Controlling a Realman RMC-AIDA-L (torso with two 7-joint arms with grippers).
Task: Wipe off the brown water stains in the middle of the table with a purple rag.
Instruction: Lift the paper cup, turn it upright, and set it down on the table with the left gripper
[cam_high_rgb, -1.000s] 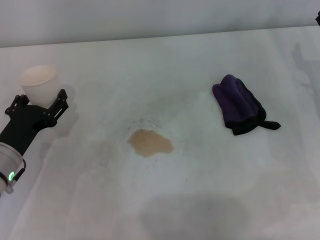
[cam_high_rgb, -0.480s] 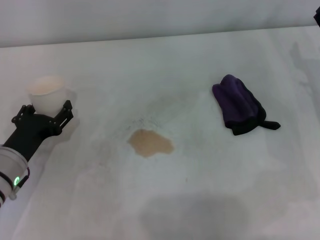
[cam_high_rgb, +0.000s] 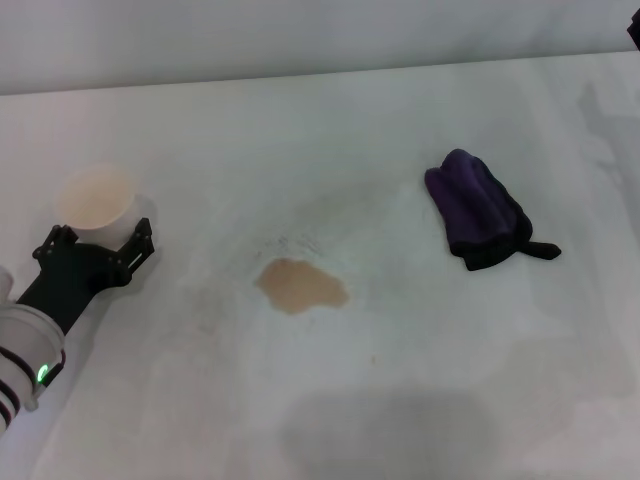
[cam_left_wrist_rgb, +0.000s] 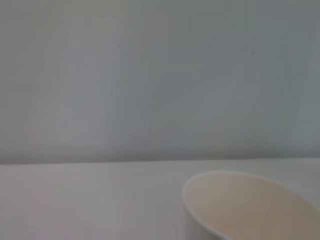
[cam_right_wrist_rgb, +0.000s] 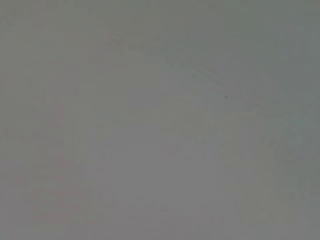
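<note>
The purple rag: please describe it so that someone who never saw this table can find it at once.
On the white table, look to the robot's right of the brown water stains in the middle. The purple rag lies there alone: a bunched, deep purple cloth with black edging, the only dark thing lying there.

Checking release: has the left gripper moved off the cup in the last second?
No. The left gripper has moved down and is still at the cup; the brown water stains stay put. Jaws open.
</note>
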